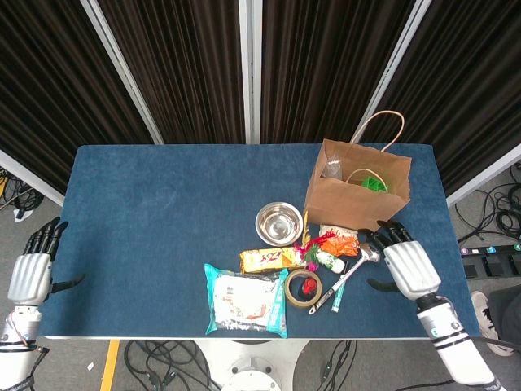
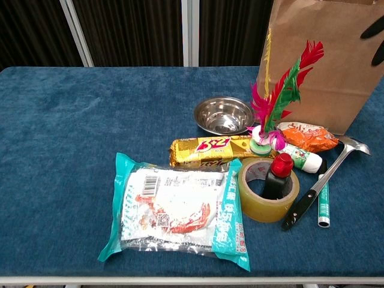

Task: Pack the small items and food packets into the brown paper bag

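The brown paper bag (image 1: 356, 194) (image 2: 324, 66) stands open at the table's right with green and clear items inside. In front of it lie a steel bowl (image 1: 278, 221) (image 2: 223, 114), a yellow snack bar (image 1: 269, 259) (image 2: 207, 150), an orange packet (image 1: 339, 243) (image 2: 307, 136), a feather shuttlecock (image 2: 273, 105), a tape roll (image 1: 303, 287) (image 2: 264, 191) around a red-capped bottle (image 2: 279, 175), a ladle (image 1: 354, 272) (image 2: 324, 180) and a large noodle packet (image 1: 244, 300) (image 2: 177, 210). My right hand (image 1: 409, 266) hovers open just right of the ladle. My left hand (image 1: 31, 273) hangs open off the table's left edge.
A green pen (image 2: 324, 204) lies beside the ladle. The blue table (image 1: 163, 220) has bare cloth across its left half. Black curtains with metal poles stand behind, and cables lie on the floor around the table.
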Tool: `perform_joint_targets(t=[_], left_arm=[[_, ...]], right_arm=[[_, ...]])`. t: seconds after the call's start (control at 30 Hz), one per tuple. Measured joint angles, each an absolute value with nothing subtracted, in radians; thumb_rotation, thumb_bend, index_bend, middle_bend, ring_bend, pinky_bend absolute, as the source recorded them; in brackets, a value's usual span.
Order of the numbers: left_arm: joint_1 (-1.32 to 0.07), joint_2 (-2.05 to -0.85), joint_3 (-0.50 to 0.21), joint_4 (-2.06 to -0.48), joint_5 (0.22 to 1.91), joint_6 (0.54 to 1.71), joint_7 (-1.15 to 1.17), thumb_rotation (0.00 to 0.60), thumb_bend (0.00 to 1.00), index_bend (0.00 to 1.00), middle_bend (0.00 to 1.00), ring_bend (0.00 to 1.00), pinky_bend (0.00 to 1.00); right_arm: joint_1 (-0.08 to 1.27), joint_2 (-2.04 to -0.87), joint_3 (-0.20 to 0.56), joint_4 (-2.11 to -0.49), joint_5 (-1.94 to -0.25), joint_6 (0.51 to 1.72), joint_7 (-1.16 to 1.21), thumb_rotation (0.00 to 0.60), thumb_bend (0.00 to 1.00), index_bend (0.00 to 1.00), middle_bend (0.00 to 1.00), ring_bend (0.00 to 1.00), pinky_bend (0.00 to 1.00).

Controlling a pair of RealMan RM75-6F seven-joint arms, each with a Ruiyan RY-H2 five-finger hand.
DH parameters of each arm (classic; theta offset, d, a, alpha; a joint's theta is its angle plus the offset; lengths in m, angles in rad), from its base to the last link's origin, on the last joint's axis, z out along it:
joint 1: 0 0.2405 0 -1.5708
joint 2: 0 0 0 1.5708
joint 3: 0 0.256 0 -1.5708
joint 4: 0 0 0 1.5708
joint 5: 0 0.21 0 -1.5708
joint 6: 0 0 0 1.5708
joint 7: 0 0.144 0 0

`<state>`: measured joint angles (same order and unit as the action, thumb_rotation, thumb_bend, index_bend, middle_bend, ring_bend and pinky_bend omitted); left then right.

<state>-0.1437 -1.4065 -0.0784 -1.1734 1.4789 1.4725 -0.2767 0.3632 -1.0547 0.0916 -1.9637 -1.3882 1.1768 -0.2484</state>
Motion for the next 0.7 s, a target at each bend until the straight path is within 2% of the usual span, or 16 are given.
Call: perform_joint_targets(t=[0.3,0.7], left_arm=[[-0.106,-1.389,-0.062,-1.134,1.484,1.508,-0.340,0.600,0.13,0.08,0.06,0.00,0.12],[-0.084,-1.402,-0.048,-1.067,1.498,1.527,-0.401,0.600,0.13,0.08,0.06,0.00,0.12]], right_arm=[[0.466,-1.278,0.126,-1.792,-1.200,1.077,-0.378,0.600,0.00,0.19,0.31,0.10,0.11],[0.521,-1.396,0.152,-1.712,-1.092,1.080,-0.473,0.600,0.00,0.20,0.32,0.10,0.11]])
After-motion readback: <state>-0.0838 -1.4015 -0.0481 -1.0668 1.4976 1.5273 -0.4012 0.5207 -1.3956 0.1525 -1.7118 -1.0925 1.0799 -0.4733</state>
